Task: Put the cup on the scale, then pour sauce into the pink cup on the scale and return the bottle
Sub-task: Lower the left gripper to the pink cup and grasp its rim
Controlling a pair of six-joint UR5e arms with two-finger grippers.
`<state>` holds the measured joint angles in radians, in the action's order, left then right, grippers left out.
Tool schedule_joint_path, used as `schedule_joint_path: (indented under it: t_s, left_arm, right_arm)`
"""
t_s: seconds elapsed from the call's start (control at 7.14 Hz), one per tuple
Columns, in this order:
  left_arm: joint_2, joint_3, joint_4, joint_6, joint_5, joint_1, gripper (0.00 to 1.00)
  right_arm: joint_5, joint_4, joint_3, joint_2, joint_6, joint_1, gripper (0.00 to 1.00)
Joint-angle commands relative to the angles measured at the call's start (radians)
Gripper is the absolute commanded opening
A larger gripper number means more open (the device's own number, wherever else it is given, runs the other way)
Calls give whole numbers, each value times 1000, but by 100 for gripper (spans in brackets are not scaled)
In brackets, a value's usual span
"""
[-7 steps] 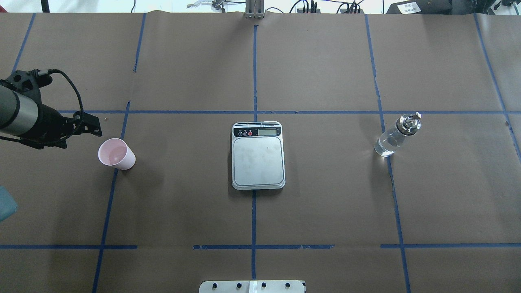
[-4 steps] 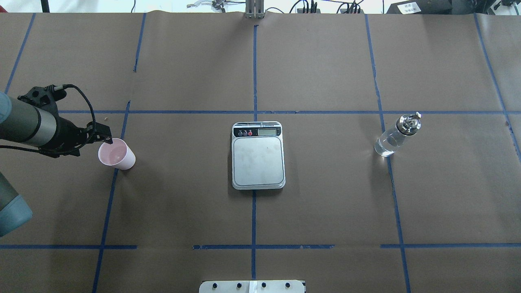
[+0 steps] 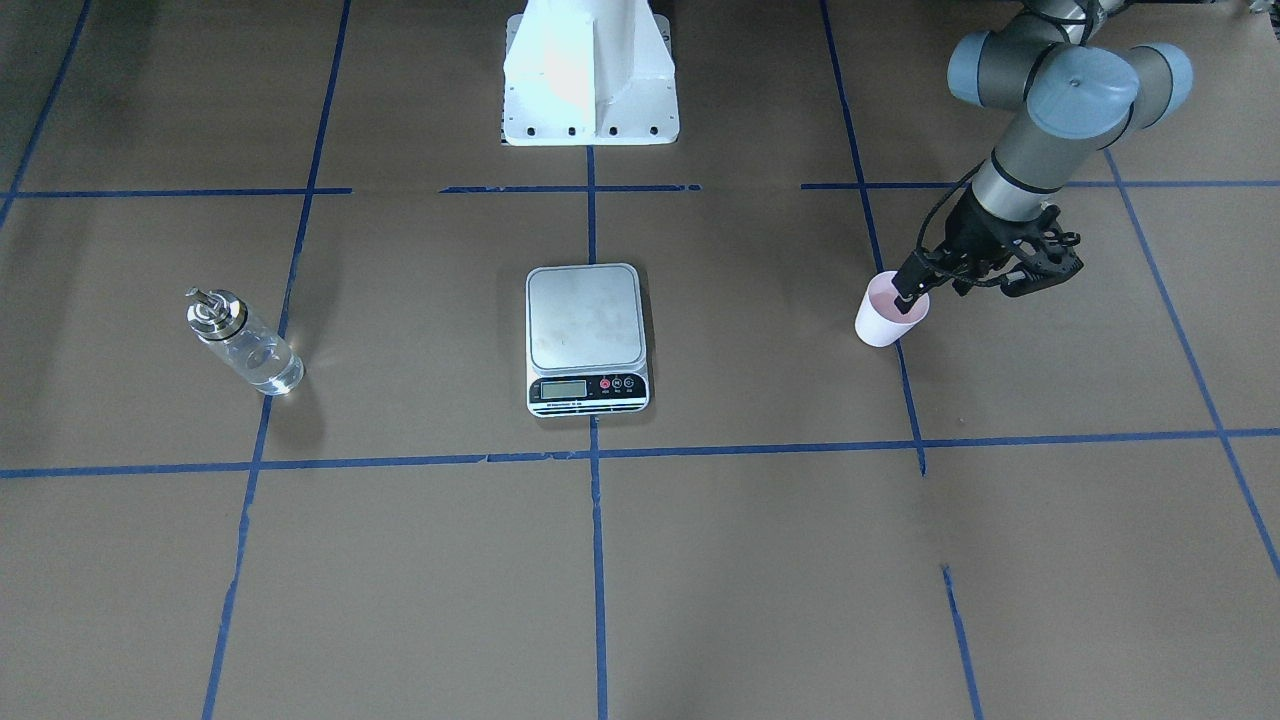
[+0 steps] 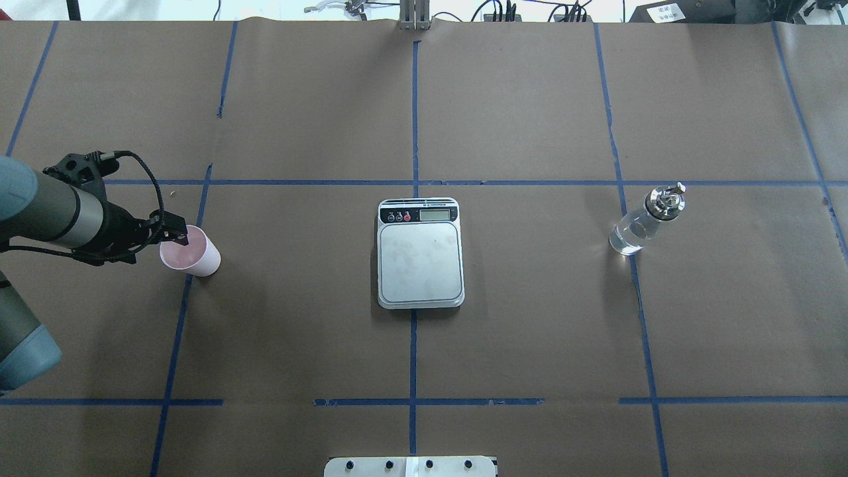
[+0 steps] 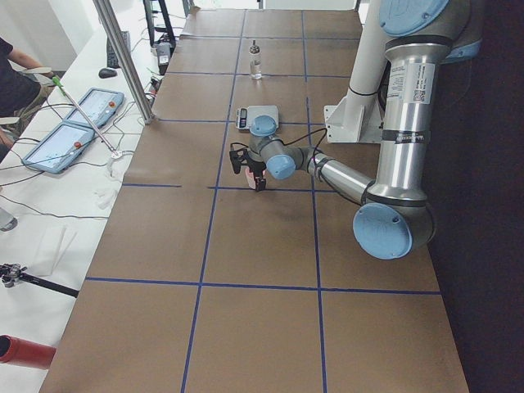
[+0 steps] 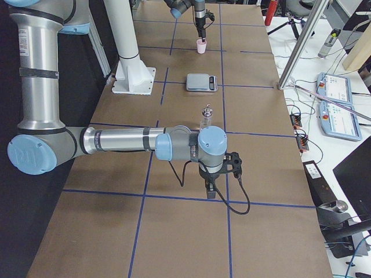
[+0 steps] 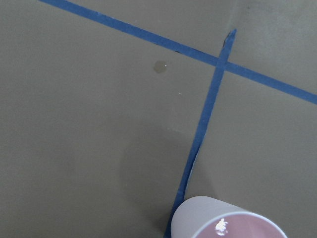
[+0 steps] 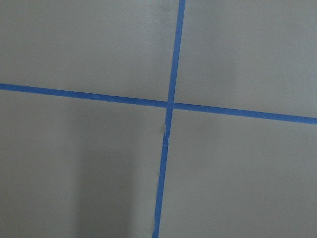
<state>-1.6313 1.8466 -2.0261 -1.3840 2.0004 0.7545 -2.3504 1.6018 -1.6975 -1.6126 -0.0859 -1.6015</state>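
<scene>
The pink cup point(image 4: 195, 255) stands upright on the table, left of the scale point(image 4: 420, 255), and its rim shows at the bottom of the left wrist view point(image 7: 228, 223). My left gripper point(image 4: 177, 235) is at the cup's near rim, open, with one finger dipping inside the cup point(image 3: 885, 320) in the front-facing view. The glass bottle point(image 4: 642, 225) with its metal spout stands far to the right, with nothing touching it. Nothing rests on the scale's steel plate point(image 3: 585, 320). My right gripper point(image 6: 211, 188) hangs over bare table near the bottom of the exterior right view; it is open.
Blue tape lines cross the brown table cover. The white robot base point(image 3: 590, 70) stands behind the scale. A metal post point(image 5: 123, 57), tablets point(image 5: 74, 131) and cables are on the side bench, where a person's arm point(image 5: 16, 74) shows.
My left gripper has moved down to the cup's rim. Cup, scale and bottle have not moved.
</scene>
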Motion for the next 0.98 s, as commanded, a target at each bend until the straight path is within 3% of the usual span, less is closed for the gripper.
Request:
schedule_joint_path:
  t_s: [0.0,0.28,0.7,0.84]
  left_arm:
    - [-5,-6,1,-1,0,-6,81]
    - [-9,-6,1,-3,1,-11,57]
    - [-18,6,10,-4,5,-11,0]
    - [-19,8,12,-6,6,-11,0]
  right_arm:
    - [2,1,1,2,0,0,100]
    - [5,1,-1,3,0,0,100]
    - [10,1,1,8,-2,0,100]
    - [10,3,1,8,-2,0,100]
